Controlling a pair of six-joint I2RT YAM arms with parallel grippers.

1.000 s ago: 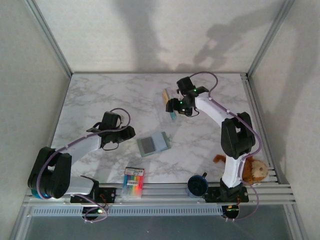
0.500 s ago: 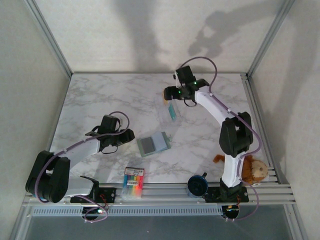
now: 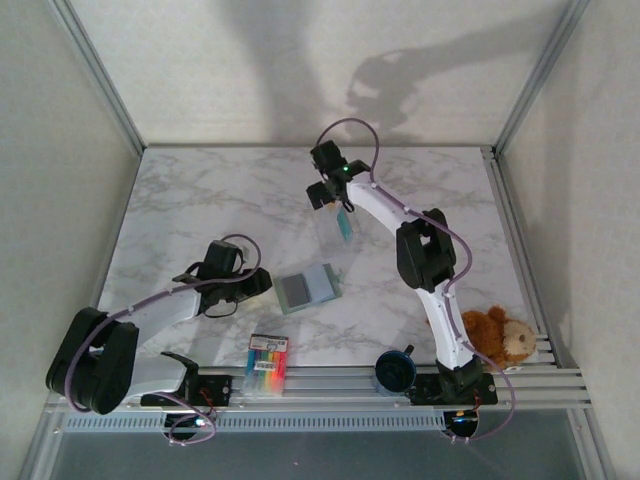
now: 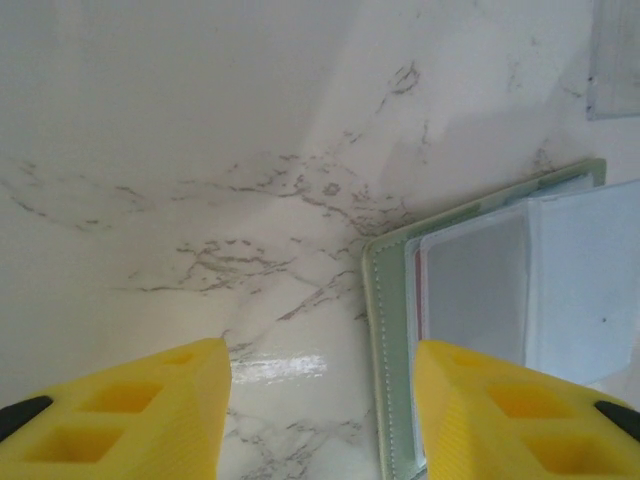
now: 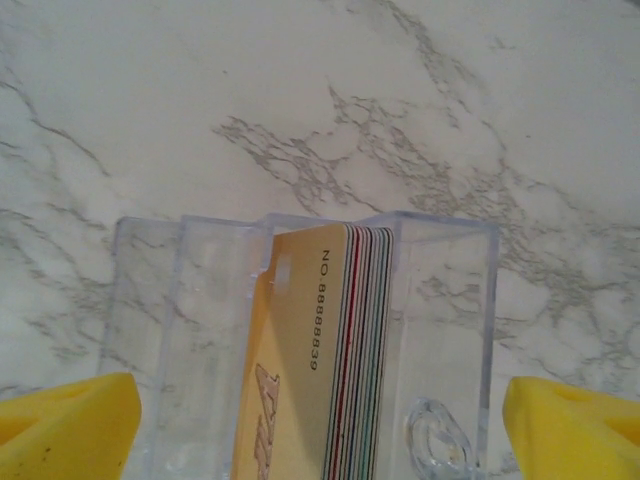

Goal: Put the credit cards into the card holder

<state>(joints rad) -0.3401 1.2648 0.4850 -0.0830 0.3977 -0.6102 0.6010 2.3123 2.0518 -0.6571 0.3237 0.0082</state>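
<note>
- The card holder [image 3: 307, 288] lies open and flat near the middle of the marble table [image 3: 180, 200], with its pale inner panels facing up.
- The left gripper [image 3: 262, 283] sits just left of the card holder, low over the marble. Its yellow fingers stand apart and hold nothing, with bare marble between them. One finger [image 4: 500, 410] overlaps the holder's stitched green edge; whether it touches cannot be told.
- The right gripper [image 3: 322, 195] is well beyond the card holder, toward the far wall. It is spread wide and grips nothing.
- Its fingertips straddle a clear stand [image 5: 440, 300] that holds a stack of cards [image 5: 340, 330] upright, a tan-gold one in front.
- A teal card [image 3: 345, 225] is also in that stand, apart from the holder.
- A marker pack [image 3: 267, 365] lies nearer than the card holder, by the front rail.
- Bare marble stretches to the right of the card holder and to its far left.
</note>
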